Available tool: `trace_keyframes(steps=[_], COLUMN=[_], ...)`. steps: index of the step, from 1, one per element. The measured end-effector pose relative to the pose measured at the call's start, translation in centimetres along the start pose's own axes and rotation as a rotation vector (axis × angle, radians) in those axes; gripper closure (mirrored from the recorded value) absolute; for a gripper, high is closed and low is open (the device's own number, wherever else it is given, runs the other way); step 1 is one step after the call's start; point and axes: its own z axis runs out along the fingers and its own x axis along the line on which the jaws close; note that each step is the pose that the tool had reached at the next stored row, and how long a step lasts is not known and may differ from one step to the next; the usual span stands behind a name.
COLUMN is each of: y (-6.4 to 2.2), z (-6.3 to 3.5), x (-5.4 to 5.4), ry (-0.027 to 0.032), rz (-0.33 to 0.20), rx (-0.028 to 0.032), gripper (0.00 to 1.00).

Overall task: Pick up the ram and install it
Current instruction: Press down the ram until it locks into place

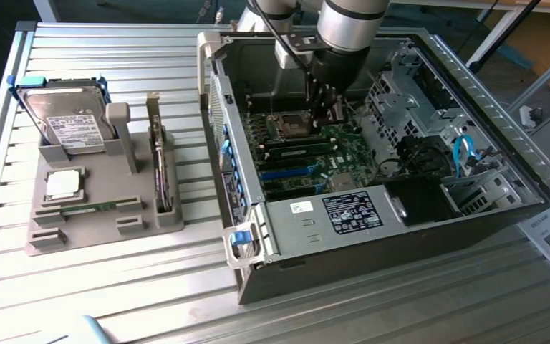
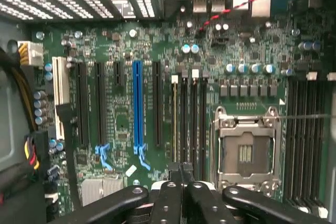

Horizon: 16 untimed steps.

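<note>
Tool [image 1: 328, 115] [image 2: 181, 182] is seen shut tight, holding nothing, lowered inside the open computer case [image 1: 504, 122] on the bench [image 1: 112, 287], its tips poised over one end of the ram [image 2: 175, 119]. That stick is stood on edge in a slot of the green motherboard [image 2: 121, 51], beside the bare processor socket [image 2: 245, 150]. If it were pushed at one end only, it could be seated crooked, or the socket struck. No writing can be read on the hard drive [image 1: 65, 118] or the black label [image 1: 351, 213].
</note>
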Motion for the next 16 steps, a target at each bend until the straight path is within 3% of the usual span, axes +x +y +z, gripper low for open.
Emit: trace_keyframes(steps=[6, 16], y=[-0.09, -0.18], z=[-0.02, -2.02], x=[0.0, 0.0], ry=[0.0001, 0.0008], rz=[0.0, 0.0], rx=[-0.0001, -0.0001], gripper=[0.89, 0.89])
